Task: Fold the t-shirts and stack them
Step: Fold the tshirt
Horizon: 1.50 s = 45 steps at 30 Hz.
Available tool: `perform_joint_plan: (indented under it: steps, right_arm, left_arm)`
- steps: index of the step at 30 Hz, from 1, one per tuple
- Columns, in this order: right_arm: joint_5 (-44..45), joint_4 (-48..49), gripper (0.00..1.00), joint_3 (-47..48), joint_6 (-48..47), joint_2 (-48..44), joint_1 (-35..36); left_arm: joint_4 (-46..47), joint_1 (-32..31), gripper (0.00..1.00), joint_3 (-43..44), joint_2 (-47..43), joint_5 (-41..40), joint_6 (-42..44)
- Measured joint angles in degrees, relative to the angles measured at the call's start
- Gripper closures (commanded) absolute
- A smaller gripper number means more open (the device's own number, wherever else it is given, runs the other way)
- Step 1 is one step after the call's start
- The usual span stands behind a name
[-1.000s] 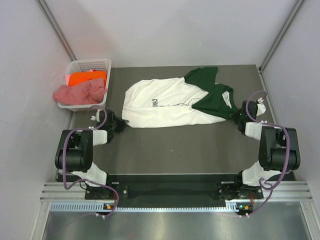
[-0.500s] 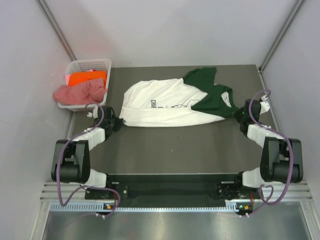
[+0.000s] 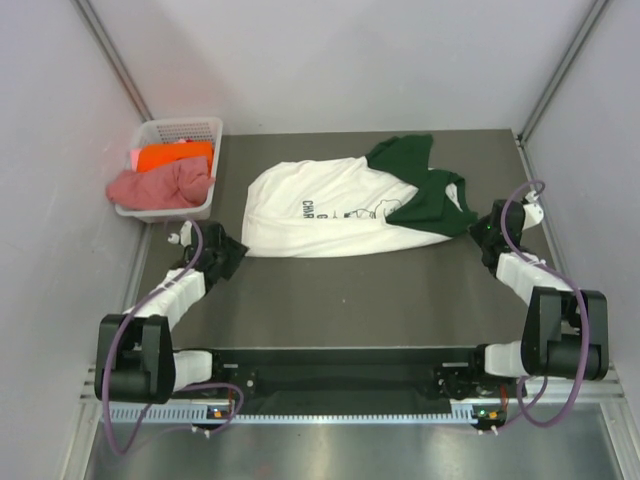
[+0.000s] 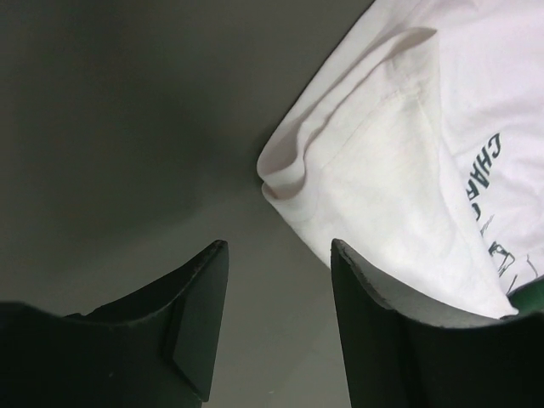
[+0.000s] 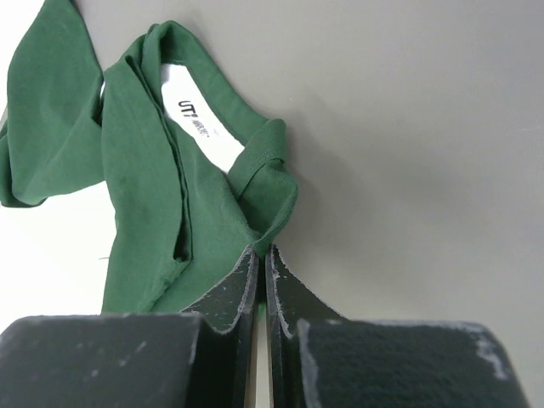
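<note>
Lying partly folded on the table, the white-and-green t-shirt has the right gripper pinching its green neck edge and the left gripper spread just short of its white corner, while the orange t-shirt and pink t-shirt sit in the white basket, so nothing is fully folded or stacked yet.

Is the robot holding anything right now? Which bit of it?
The right tool is pinching the t-shirt at a green fold beside its collar. The left tool is open and holds nothing.
</note>
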Motion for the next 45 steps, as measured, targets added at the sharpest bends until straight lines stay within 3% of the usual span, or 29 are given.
perform_joint_plan:
  steps: [11,18,19,21,22,29,34,41,45]
  right_arm:
    - [-0.5,1.2,1.0,-1.3,0.0,0.9,0.0]
    - [-0.5,1.9,1.0,-1.9,0.0,0.9,0.0]
    - [-0.5,1.9,1.0,-1.9,0.0,0.9,0.0]
    - [-0.5,2.0,1.0,-1.9,0.0,0.9,0.0]
    - [-0.5,2.0,1.0,-2.0,0.0,0.9,0.0]
    - [-0.4,1.9,1.0,-2.6,0.0,0.9,0.0]
    - [0.6,-0.7,1.0,-1.9,0.1,0.7,0.0]
    - [0.5,-11.8,1.0,9.2,0.0,-2.6,0.0]
    - [0.6,-14.0,1.0,11.7,-0.4,-9.4,0.0]
  left_arm:
    - [2.7,-4.0,0.48,0.7,7.2,-0.9,-1.0]
    - [4.9,-4.4,0.59,2.4,10.5,-2.7,-2.9]
    - [5.4,-4.4,0.71,2.4,10.9,-2.9,-3.1]
    - [6.9,-4.4,0.85,2.4,12.1,-3.2,-4.0]
    - [7.1,-4.4,1.0,2.4,12.6,-3.2,-4.1]
    - [9.5,-4.4,1.0,2.4,13.8,-4.4,-5.0]
    - [4.9,-4.0,1.0,6.7,13.9,-4.5,-3.8]
    - [-2.4,-3.3,1.0,19.3,13.1,-4.2,-1.0]
    - [-4.6,-3.1,1.0,20.1,8.3,-4.2,0.0]
